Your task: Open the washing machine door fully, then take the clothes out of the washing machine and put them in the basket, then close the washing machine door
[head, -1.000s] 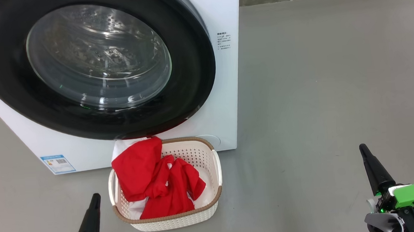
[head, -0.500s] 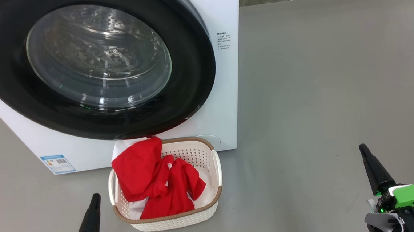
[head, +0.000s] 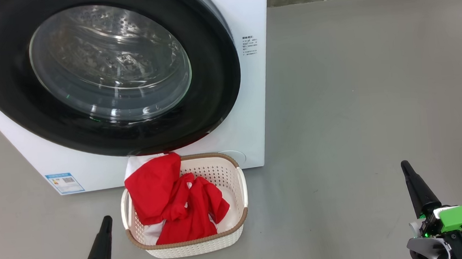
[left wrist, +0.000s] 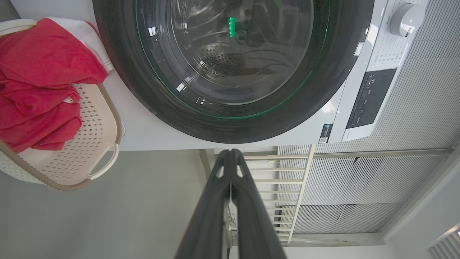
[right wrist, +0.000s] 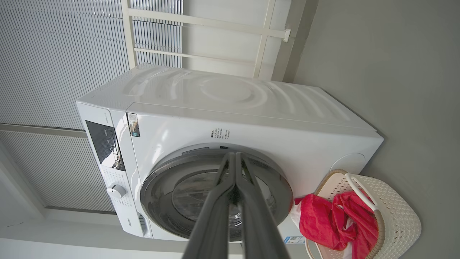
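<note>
Clothes (head: 171, 198) heaped in basket (head: 198, 246) before closed washing machine door (head: 213, 86).

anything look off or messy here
One thing: the clothes are not fully inside the basket. A red and white fold hangs over its far rim, against the washing machine, up to the lower edge of the washing machine door. Whether it is caught there, I cannot tell.

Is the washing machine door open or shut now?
Shut. The washing machine door sits flush against the front of the washing machine; the right wrist view shows no gap at its rim.
</note>
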Controlling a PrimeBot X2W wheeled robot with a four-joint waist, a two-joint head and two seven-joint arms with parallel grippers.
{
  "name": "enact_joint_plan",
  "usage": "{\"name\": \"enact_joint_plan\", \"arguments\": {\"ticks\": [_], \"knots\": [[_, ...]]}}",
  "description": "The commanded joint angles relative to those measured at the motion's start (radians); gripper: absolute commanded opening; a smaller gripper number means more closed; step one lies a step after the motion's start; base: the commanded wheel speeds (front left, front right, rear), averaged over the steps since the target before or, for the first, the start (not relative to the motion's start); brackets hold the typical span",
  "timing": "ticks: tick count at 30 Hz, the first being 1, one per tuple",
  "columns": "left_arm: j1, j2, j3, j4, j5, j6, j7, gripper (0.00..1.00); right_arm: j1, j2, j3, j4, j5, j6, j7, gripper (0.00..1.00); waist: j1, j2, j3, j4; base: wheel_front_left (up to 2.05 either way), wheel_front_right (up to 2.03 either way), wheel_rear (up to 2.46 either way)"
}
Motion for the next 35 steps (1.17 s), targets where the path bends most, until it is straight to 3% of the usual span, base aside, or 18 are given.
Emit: {"name": "enact_joint_plan", "arguments": {"ticks": [1,35], "knots": [[-0.039,0.011,0.036,-0.027,-0.006,-0.007,0.004,0.0,-0.043,-0.009,0.017,-0.03,0.007,0.001,0.006,0.0,-0.0001,-0.0001,0.0,0.0,0.0,0.0,0.0],[-0.039,0.011,0.036,-0.027,-0.006,-0.007,0.004,0.0,-0.043,-0.009,0.017,-0.03,0.007,0.001,0.006,0.0,-0.0001,-0.0001,0.0,0.0,0.0,0.0,0.0]]}}
